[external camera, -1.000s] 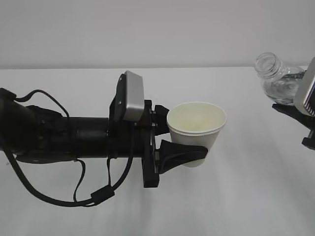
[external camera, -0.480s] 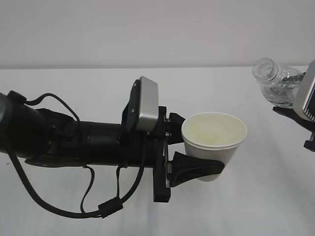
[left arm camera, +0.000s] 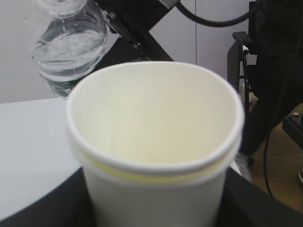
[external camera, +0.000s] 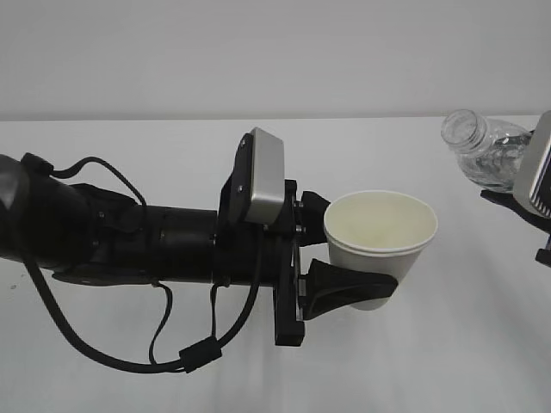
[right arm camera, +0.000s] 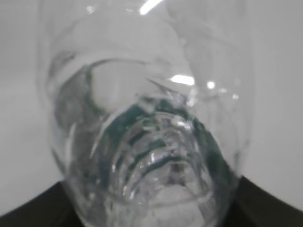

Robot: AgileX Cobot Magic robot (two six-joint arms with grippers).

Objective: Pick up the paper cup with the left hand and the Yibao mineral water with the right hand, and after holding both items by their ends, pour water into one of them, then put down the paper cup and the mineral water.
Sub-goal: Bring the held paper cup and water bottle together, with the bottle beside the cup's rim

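Left pincer [external camera: 357,258] grips paper cup [external camera: 381,243]; right pincer [external camera: 538,219] (frame edge) grips tilted bottle [external camera: 486,157].

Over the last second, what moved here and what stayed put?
The left gripper carried the small white paper cup rightward, toward the tilted clear plastic water bottle held by the right gripper. The bottle edged slightly lower. Both grips unchanged; the cup is empty, nothing poured.

i noted a white table [external camera: 129,361] against a plain pale grey wall [external camera: 258,52]; the left wrist view showed brownish floor [left arm camera: 279,198].
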